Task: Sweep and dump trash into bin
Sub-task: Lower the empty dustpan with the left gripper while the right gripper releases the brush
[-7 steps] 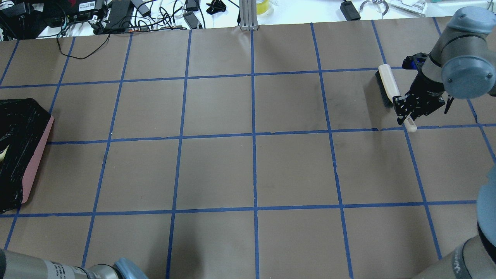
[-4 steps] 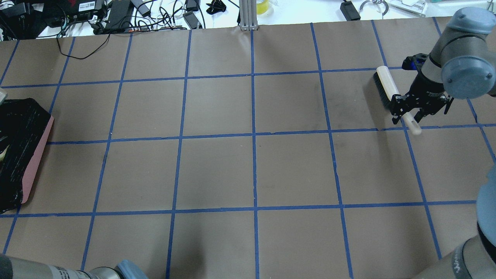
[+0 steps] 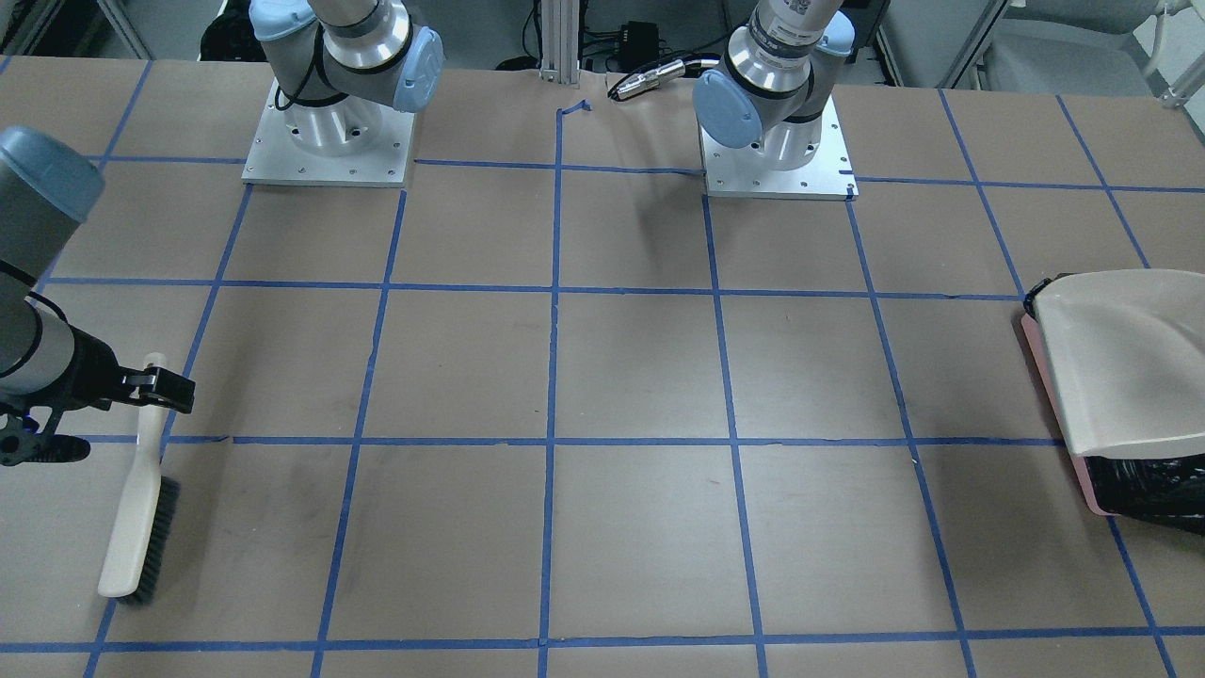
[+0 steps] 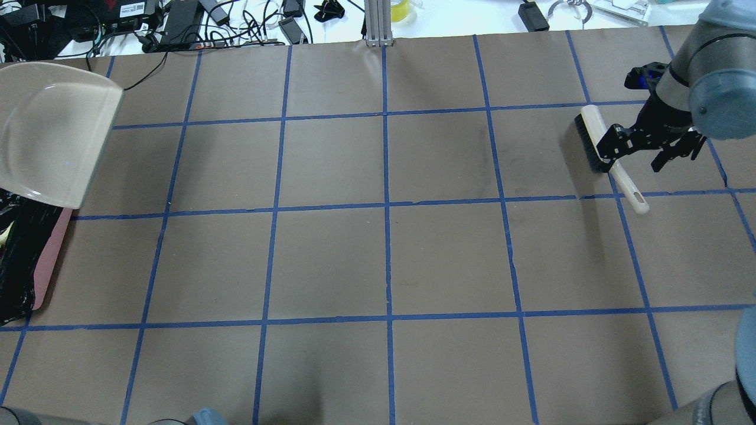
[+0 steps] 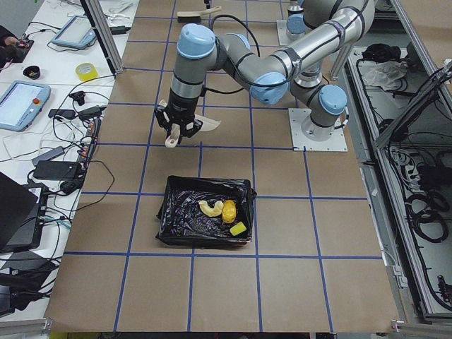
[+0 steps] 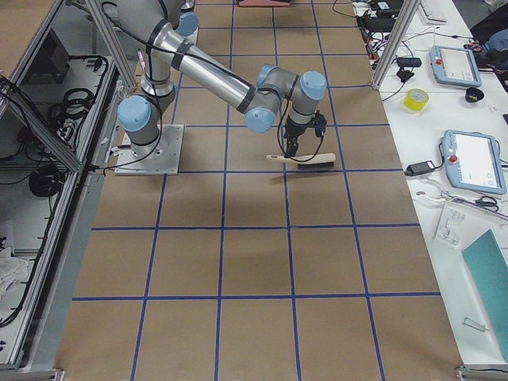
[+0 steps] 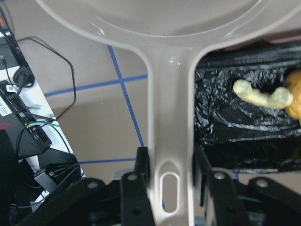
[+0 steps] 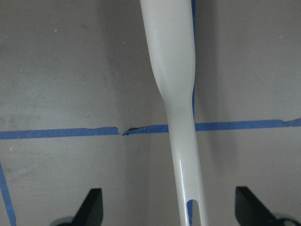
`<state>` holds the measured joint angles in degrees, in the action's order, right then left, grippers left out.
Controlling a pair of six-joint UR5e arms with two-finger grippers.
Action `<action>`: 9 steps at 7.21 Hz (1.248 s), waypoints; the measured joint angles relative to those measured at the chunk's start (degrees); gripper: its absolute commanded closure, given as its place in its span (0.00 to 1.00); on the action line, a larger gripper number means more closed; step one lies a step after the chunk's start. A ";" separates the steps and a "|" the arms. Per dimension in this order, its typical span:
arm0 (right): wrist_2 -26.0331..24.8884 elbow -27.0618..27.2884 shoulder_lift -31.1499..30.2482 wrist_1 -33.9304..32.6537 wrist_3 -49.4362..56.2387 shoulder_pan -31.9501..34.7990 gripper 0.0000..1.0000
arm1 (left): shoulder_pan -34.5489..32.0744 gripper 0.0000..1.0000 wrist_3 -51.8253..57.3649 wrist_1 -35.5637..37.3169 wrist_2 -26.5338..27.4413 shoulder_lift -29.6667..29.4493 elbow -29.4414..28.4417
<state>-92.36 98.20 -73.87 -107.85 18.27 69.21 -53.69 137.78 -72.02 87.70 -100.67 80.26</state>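
Note:
The bin (image 5: 206, 220), pink-sided (image 4: 50, 260) with a black bag (image 3: 1148, 485), holds the trash: a croissant (image 5: 209, 209), a potato-like lump (image 5: 229, 209) and a green-and-yellow sponge piece (image 5: 238, 229). The croissant (image 7: 263, 96) also shows in the left wrist view. My left gripper (image 7: 170, 162) is shut on the handle of the beige dustpan (image 4: 53, 133). It holds the pan, which looks empty, in the air over the bin's far end. My right gripper (image 8: 170, 207) is open, its fingers (image 8: 91, 205) wide on either side of the handle of the brush (image 4: 596, 139), which lies on the table.
The table is brown paper with a blue tape grid (image 4: 387, 206). Cables and electronics (image 4: 177, 23) lie beyond its far edge. The two arm bases (image 3: 325, 141) stand at the robot's side. The dustpan (image 3: 1120, 367) covers most of the bin in the front-facing view.
The dustpan has come into the overhead view from the left, above the bin. My right gripper has opened off the brush handle and risen a little; the brush now lies free.

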 measured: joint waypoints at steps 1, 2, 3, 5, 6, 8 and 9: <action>0.17 -1.13 -3.41 2.60 -1.11 0.24 0.00 | -5.06 1.00 -7.41 -2.23 -0.33 -0.31 2.31; 1.04 -2.97 -6.89 6.65 -3.69 0.53 0.00 | -10.04 1.00 -15.10 -2.77 -0.50 -0.94 5.78; 2.48 -5.26 -9.74 10.98 -6.66 0.86 0.00 | -13.62 1.00 -20.44 -2.05 -0.63 -2.26 8.70; 2.91 -8.15 -13.68 15.69 -12.34 3.64 0.00 | -17.42 1.00 -27.27 0.90 -0.59 -6.88 12.03; 2.43 -8.51 -14.79 16.34 -15.62 6.64 0.00 | -19.43 1.00 -28.60 2.66 0.29 -8.88 12.46; 2.11 -8.31 -15.56 16.65 -23.02 14.41 0.00 | -21.82 1.00 -29.40 4.75 1.93 -11.29 12.50; 2.20 -8.18 -15.56 16.62 -26.00 17.90 0.00 | -22.23 1.00 -29.44 5.75 3.24 -11.75 12.48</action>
<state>-90.16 90.01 -89.43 -91.23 -7.73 87.11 -75.92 108.34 -66.28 90.95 -112.42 92.74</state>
